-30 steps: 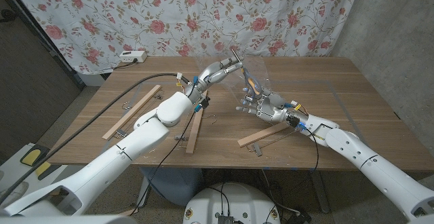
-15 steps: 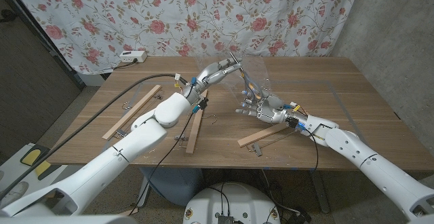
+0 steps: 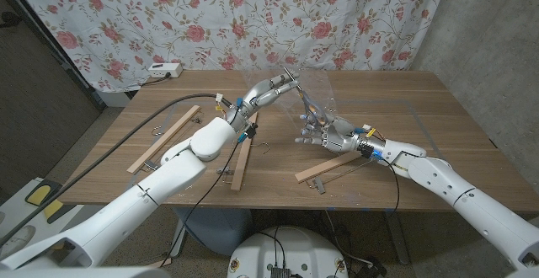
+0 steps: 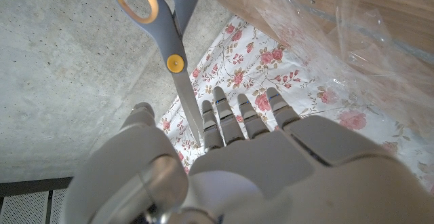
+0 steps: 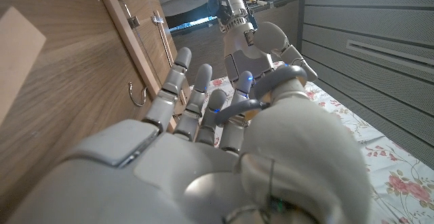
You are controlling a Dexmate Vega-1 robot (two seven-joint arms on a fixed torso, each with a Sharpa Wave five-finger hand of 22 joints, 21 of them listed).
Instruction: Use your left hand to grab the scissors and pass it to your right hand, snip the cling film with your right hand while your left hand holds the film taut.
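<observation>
here the scissors (image 4: 175, 44) are raised above the table (image 3: 438, 114), about over its middle, with both hands on them. in the left wrist view the blades run from the orange pivot down into the left hand (image 4: 224, 142), pinched between its thumb and the fingers beside it, and the grey and orange handle loops point away from that hand. in the right wrist view the fingers of the right hand (image 5: 224, 125) are still stretched out, with the grey handle loops at its thumb, so this hand appears to have the handle end, though how firm that hold is i cannot tell.

the long axis of the scissors therefore runs from one hand to the other: blade tip in the left, handles in the right. in the head view the left hand (image 3: 274, 87) is higher and further back, and the right hand (image 3: 324, 132) is lower and nearer the robot, with the scissors slanting between them.

the cling film (image 3: 316, 84) hangs as a clear crumpled sheet just behind and beside the left hand, so that hand is nearer to it.

the pass looks about half done. the next move depends on the left hand letting the blades go along that slanting line.
</observation>
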